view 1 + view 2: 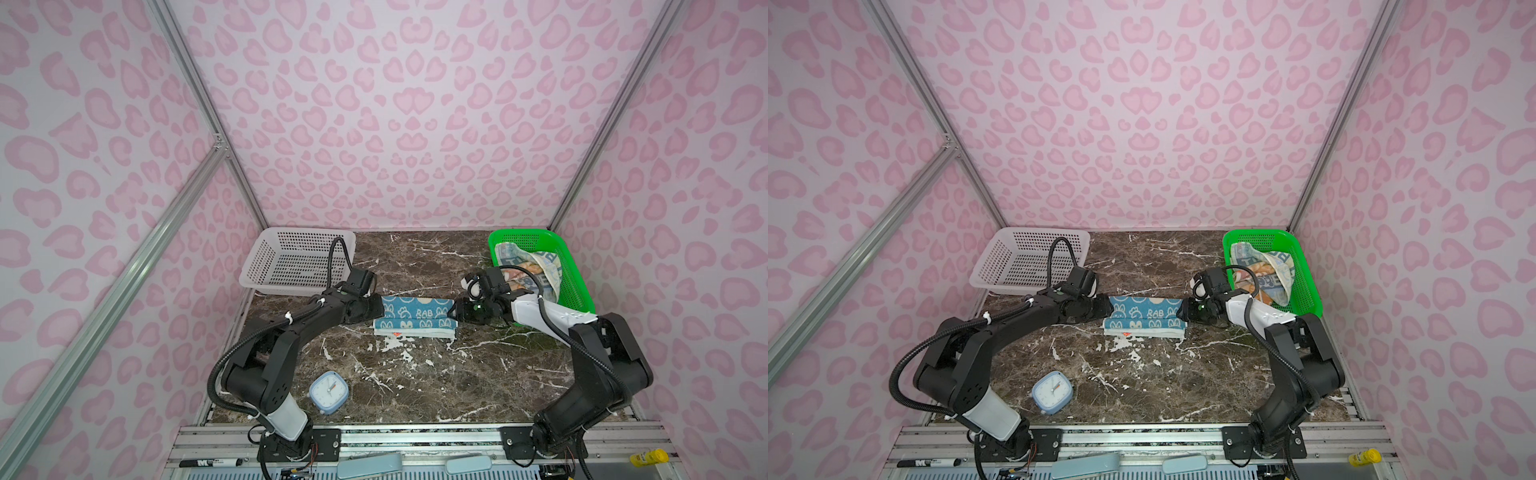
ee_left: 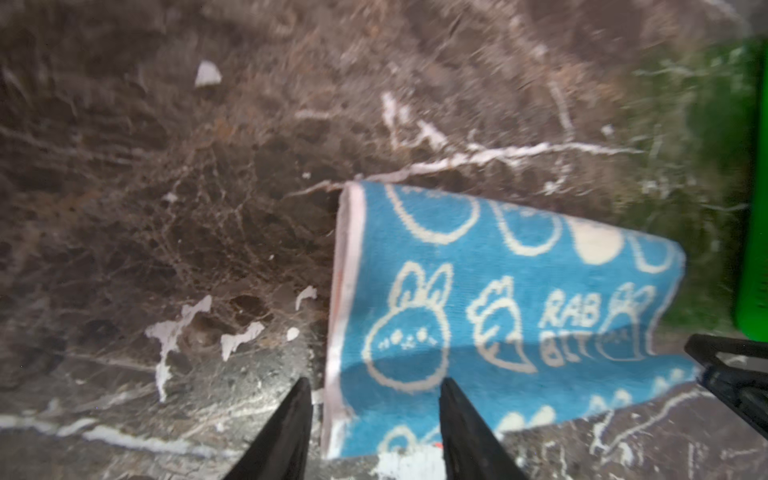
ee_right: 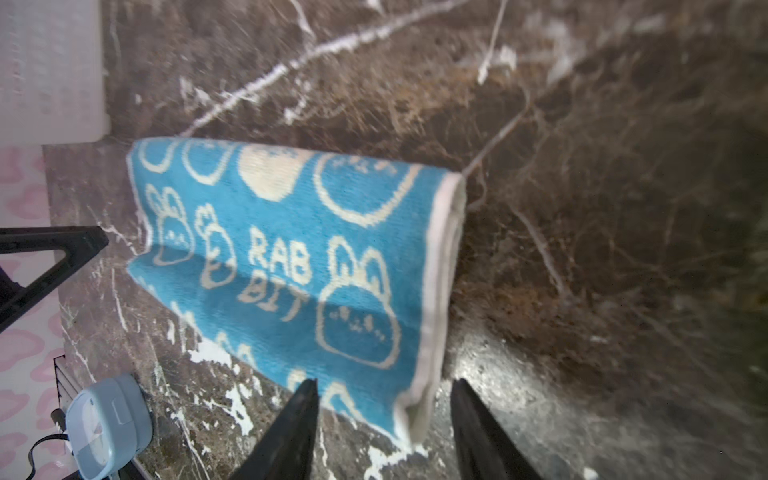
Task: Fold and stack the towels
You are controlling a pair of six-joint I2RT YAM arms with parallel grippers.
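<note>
A blue towel (image 1: 411, 318) (image 1: 1144, 316) with bunny and "RABBIT" prints lies folded into a long strip at the middle of the marble table. My left gripper (image 1: 380, 309) (image 2: 376, 382) is at its left end, open, with the towel's hemmed edge (image 2: 345, 291) between the spread fingers. My right gripper (image 1: 455, 311) (image 3: 384, 381) is at the right end, also open, straddling the other hem (image 3: 440, 270). A crumpled towel (image 1: 536, 266) (image 1: 1266, 270) in blue, orange and cream lies in the green basket (image 1: 577, 274).
A white basket (image 1: 257, 266) stands at the back left, holding nothing. A pale blue clock (image 1: 329, 392) (image 3: 108, 424) sits near the front left by the left arm's base. A marker (image 1: 212, 462) and a yellow bottle (image 1: 648, 457) lie on the front rail.
</note>
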